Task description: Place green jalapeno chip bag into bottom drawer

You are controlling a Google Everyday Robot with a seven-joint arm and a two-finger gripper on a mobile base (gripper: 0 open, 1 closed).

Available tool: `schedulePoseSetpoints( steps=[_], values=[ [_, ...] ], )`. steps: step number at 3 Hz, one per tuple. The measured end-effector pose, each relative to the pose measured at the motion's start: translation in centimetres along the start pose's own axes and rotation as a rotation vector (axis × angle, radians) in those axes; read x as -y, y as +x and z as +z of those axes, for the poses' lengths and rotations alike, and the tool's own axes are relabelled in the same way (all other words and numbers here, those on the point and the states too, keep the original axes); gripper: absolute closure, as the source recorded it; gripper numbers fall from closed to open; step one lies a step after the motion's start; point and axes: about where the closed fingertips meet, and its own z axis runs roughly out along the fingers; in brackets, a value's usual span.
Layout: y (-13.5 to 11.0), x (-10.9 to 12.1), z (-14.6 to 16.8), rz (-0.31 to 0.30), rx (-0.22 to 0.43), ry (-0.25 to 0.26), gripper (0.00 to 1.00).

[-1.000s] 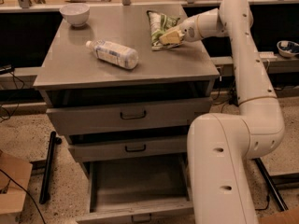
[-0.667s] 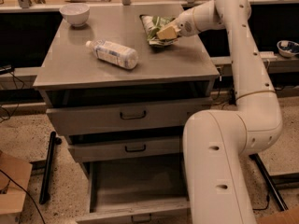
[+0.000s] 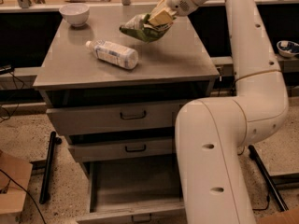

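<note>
A white bowl [image 3: 74, 14] sits at the back left corner of the counter [image 3: 187, 55], and a clear bottle [image 3: 112, 54] lies on its side left of centre, cap toward the bowl, roughly midway between back and front edges. Below the front edge the bottom drawer [image 3: 135, 183] stands pulled out, its floor bare as far as can be seen, while the two drawers above it look nearly closed. Right of the bottle, the bag [image 3: 140, 29] appears to hang well clear of the counter near the back edge, pinched at its right end by the gripper [image 3: 161, 17], whose fingers are pressed onto the crinkled foil. The bag trails left and slightly down from the gripper, so its long axis runs roughly along the back edge. The drawer lies forward of the bag and well below it, past the front edge. The carry probably has to cross the counter, clear that edge and then drop in front of the two upper drawers. The bottle lies just left of that line, and the robot's own arm [image 3: 219, 153], standing at the front right corner, covers the drawer's right side.
</note>
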Motion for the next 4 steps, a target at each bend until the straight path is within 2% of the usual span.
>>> schedulePoseSetpoints(
  steps=[1, 2, 3, 4],
  values=[
    [-1.2, -1.9, -2.1, -0.086, -0.044, -0.041, 1.00],
    [-1.0, -3.2, -6.0, -0.119, -0.103, -0.044, 1.00],
    [-1.0, -3.2, -5.9, -0.119, -0.103, -0.044, 1.00],
    [-1.4, -2.5, -4.6, -0.132, -0.128, -0.028, 1.00]
  ],
)
